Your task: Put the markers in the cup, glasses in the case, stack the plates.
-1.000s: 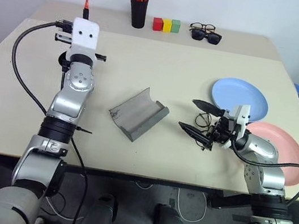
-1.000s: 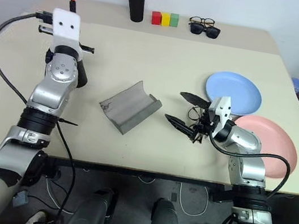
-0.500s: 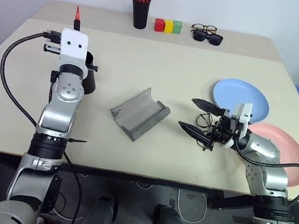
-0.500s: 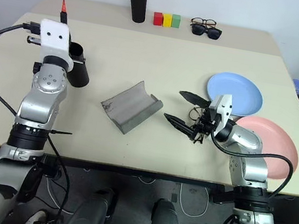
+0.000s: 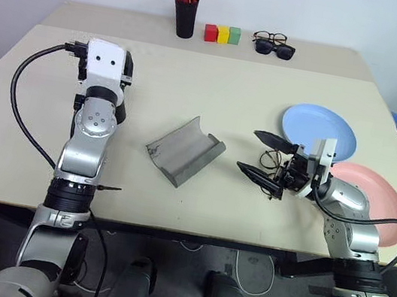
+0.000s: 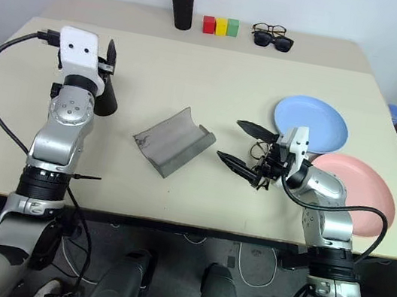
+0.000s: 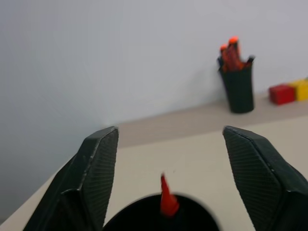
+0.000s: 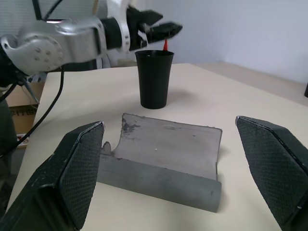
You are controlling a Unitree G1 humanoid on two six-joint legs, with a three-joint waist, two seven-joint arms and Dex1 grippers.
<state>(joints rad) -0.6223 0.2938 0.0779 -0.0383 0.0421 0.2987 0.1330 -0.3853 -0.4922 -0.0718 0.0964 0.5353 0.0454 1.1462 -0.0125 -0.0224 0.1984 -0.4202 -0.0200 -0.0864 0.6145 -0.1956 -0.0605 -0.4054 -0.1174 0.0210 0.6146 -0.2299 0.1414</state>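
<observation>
Fingers of the left gripper (image 7: 168, 159) have just spread open at upper left, dropping the red marker (image 7: 167, 201) into the black cup (image 8: 154, 78). The right gripper (image 5: 267, 160) waits wide open over the wire glasses (image 5: 270, 160), right of the grey case (image 5: 183, 151).

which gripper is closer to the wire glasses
Right. The right gripper is open right beside the glasses near the blue plate. The left gripper is open far across the table, above the black cup.
</observation>
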